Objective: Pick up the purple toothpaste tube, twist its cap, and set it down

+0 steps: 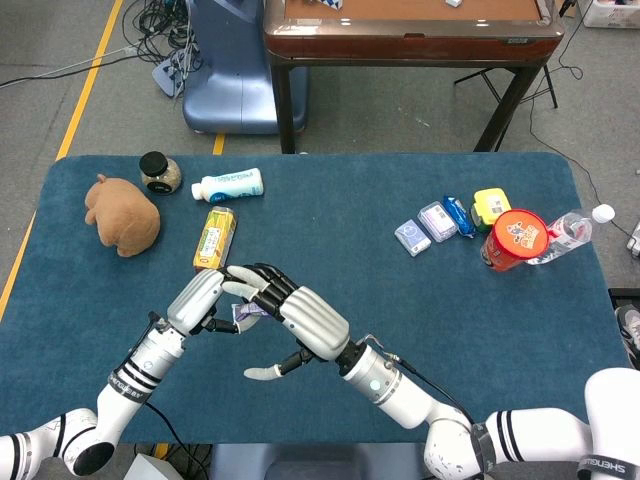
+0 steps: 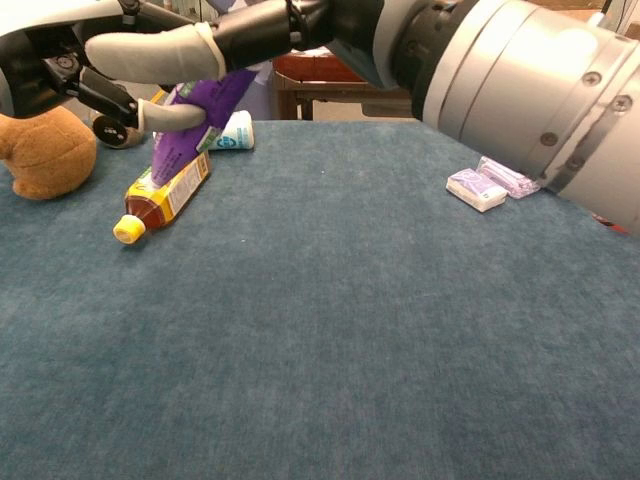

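The purple toothpaste tube (image 2: pixel 196 122) is off the table, tilted, and gripped by my left hand (image 1: pixel 196 300) at the front left. In the head view only a small strip of the tube (image 1: pixel 246 312) shows between the two hands. My right hand (image 1: pixel 302 318) reaches in from the right, its fingers (image 2: pixel 150 50) stretched across the tube's upper end and its thumb spread well away toward the front edge. The cap is hidden behind the fingers. In the chest view my left hand (image 2: pixel 60 72) sits at the top left corner.
A yellow drink bottle (image 1: pixel 215 238) lies just behind the hands, with a white bottle (image 1: pixel 228 185), a dark jar (image 1: pixel 159 172) and a brown plush toy (image 1: pixel 122 214) further back left. Small packs (image 1: pixel 437 222), a red tub (image 1: pixel 514 240) and a clear bottle (image 1: pixel 568 232) lie at the right.
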### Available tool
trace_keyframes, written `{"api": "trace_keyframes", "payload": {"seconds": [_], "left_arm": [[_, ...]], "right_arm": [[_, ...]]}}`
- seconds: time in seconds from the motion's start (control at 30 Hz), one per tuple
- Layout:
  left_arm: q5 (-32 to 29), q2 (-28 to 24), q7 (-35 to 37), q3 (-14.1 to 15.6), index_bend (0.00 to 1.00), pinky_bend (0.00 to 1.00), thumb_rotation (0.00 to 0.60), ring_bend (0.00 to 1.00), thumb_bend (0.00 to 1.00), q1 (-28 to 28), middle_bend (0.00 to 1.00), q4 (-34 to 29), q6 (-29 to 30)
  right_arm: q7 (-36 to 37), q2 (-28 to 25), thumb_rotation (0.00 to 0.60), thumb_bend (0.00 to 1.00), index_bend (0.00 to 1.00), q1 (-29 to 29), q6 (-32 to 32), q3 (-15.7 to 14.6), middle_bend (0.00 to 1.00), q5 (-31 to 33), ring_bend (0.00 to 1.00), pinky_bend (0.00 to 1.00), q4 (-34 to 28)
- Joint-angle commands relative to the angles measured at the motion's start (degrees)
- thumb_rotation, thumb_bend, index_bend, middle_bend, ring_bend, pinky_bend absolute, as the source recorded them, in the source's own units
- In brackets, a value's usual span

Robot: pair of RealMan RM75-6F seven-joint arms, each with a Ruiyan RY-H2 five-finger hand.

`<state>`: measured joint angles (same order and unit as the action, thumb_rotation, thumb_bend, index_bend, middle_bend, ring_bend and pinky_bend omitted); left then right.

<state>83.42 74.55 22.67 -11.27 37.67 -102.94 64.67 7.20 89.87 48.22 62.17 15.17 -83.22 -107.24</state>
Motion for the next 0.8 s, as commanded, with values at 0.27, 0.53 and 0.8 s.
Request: {"api": "trace_keyframes", "payload": {"seconds": [0.27,0.53,0.8], "left_arm": [[2.07,-0.37,-0.31,2.01,0.65,0.33,0.6,0.53,0.58,-0.66,0.79,1.99,0.11],[4.9,-0.64,-4.61,4.76,0.63,0.33,0.6,0.51,0.58,0.11,0.77,6.01,-2.13],[6.59,3.54,-19.5,7.43,0.58,0.32,0.6,0.49,0.57,0.84,0.7,15.48,-3.92]], "right_arm": [[-2.49,-6.45,0.413,0.0,0.0,-2.4,2.13,-0.48,0.0,-2.32,0.0,0.0,-4.52],[-4.15,-11.78,0.412,0.0,0.0,-4.92,3.68,-1.53,0.0,-3.28,0.0,0.0,-6.45],[-4.84,-16.55,0.412,0.0,0.0,-7.81,4.86,-3.23,0.0,-3.41,0.0,0.0,-6.0]]}}
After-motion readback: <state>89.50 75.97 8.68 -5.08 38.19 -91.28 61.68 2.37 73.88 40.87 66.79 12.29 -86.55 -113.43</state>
